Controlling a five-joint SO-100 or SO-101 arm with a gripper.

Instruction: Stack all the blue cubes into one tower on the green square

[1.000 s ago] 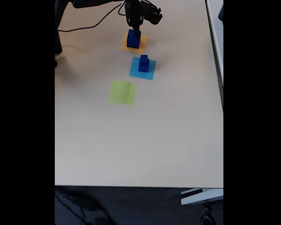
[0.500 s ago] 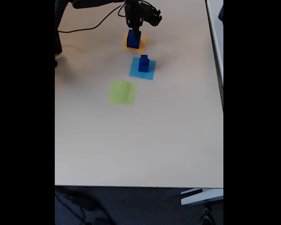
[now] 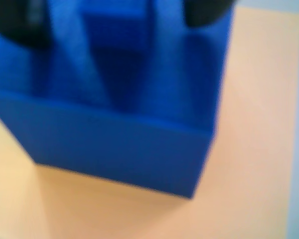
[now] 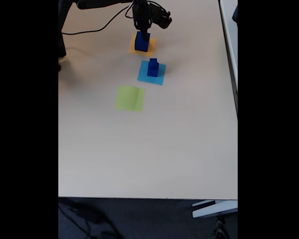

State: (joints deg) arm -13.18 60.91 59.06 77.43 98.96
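Pincer (image 4: 142, 34) astride small blue cube atop large one on orange square (image 3: 254, 124), grip state unclear

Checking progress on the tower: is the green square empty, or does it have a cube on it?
Empty. In the fixed view the green square lies bare; blue cubes sit on the light-blue square and orange square.

Blue cubes (image 4: 142, 42) apparently off green square (image 4: 129, 98)

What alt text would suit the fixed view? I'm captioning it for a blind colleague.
The arm's tool reaches down onto a blue cube on an orange square at the table's far end. Nearer lie a light-blue square bearing stacked blue cubes, then a bare green square.
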